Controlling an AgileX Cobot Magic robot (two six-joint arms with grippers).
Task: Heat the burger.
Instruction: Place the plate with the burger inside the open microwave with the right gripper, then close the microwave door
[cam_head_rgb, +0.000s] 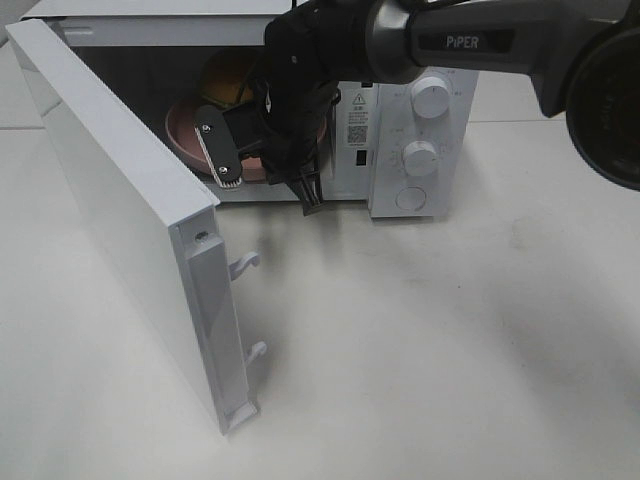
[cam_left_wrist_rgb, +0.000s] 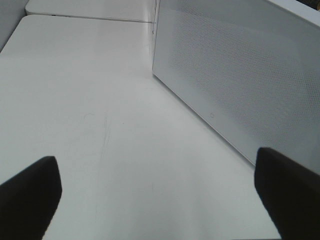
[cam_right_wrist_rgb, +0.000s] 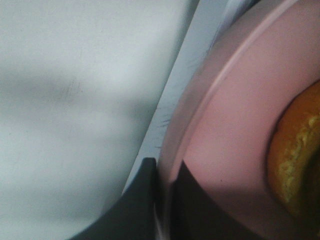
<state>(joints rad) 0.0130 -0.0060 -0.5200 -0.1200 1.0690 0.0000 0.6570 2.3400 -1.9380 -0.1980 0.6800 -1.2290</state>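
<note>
Two grippers, two jobs — the right gripper (cam_right_wrist_rgb: 162, 200) is pinched shut on the rim of the pink plate (cam_right_wrist_rgb: 235, 115), with the burger (cam_right_wrist_rgb: 300, 155) sitting on it, just inside the microwave's (cam_head_rgb: 420, 110) front edge. The left gripper (cam_left_wrist_rgb: 160, 192) hangs wide open and empty over the desk (cam_head_rgb: 450, 330), beside the swung-out door (cam_head_rgb: 110, 200). My read: keep the plate level and slide it deeper until its rim clears the sill — then let go and back straight out.
</note>
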